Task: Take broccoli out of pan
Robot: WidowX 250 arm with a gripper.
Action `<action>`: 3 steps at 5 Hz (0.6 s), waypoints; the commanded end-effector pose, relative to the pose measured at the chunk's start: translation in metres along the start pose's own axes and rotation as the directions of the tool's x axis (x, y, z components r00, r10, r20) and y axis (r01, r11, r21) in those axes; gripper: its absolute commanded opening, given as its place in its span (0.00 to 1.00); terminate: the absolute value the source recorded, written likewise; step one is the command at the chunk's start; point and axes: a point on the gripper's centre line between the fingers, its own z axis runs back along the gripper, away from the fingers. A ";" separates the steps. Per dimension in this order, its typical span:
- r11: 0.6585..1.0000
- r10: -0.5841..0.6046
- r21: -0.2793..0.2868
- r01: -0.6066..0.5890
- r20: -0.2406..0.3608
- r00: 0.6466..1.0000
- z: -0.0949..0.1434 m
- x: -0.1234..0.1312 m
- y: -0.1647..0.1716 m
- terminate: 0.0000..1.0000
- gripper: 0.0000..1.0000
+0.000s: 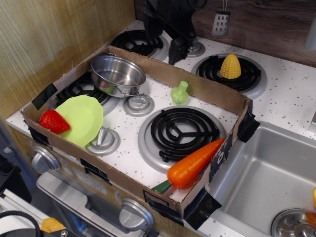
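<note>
The pale-green broccoli [180, 93] lies on the white stovetop inside the cardboard box, just behind the front-right burner and near the box's back wall. The shiny steel pan [117, 74] sits on the front-left burner in the box and looks empty. My black gripper [167, 48] is raised above the box's back wall, up and behind the broccoli. It is open, empty and apart from both.
A cardboard box wall [217, 94] rings the stovetop. Inside are a lime-green plate [81, 118] with a strawberry [53, 121] at the left and a carrot [193, 163] at the front right. Corn [230, 66] sits on the back-right burner. A sink [266, 182] is at the right.
</note>
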 end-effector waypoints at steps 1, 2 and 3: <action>0.999 0.015 0.035 -0.018 0.061 0.998 0.023 0.011 0.007 0.00 1.00; 0.999 0.015 0.035 -0.018 0.061 0.998 0.023 0.011 0.007 0.00 1.00; 0.999 0.015 0.035 -0.018 0.061 0.998 0.023 0.011 0.007 1.00 1.00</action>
